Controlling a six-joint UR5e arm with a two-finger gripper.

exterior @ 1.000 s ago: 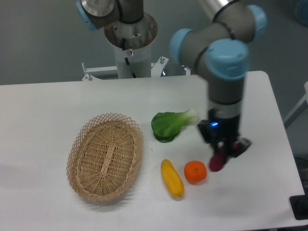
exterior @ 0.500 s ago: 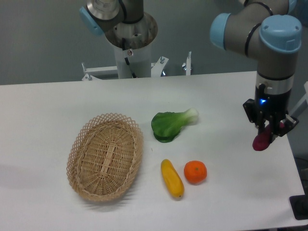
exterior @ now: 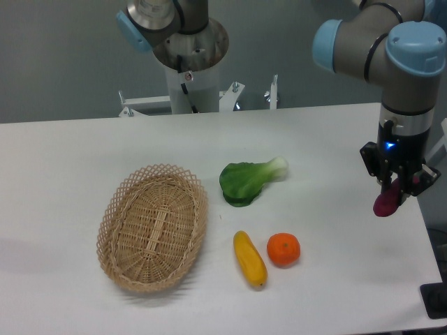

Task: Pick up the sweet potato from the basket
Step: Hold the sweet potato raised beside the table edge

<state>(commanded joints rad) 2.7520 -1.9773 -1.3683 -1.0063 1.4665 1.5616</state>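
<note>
The magenta sweet potato (exterior: 386, 201) hangs above the table's right edge, held between the fingers of my gripper (exterior: 395, 188), which is shut on it. Only its lower half shows below the fingers. The oval wicker basket (exterior: 152, 227) sits far to the left on the white table, with nothing inside it.
A green leafy bok choy (exterior: 248, 180) lies mid-table. A yellow oblong vegetable (exterior: 249, 259) and a round orange fruit (exterior: 283, 250) lie in front of it. The arm's base column (exterior: 190, 66) stands at the back. The table's right edge runs just beside the gripper.
The gripper carried the sweet potato from beside the orange fruit far to the right, then crept slightly further right in the last half second.
</note>
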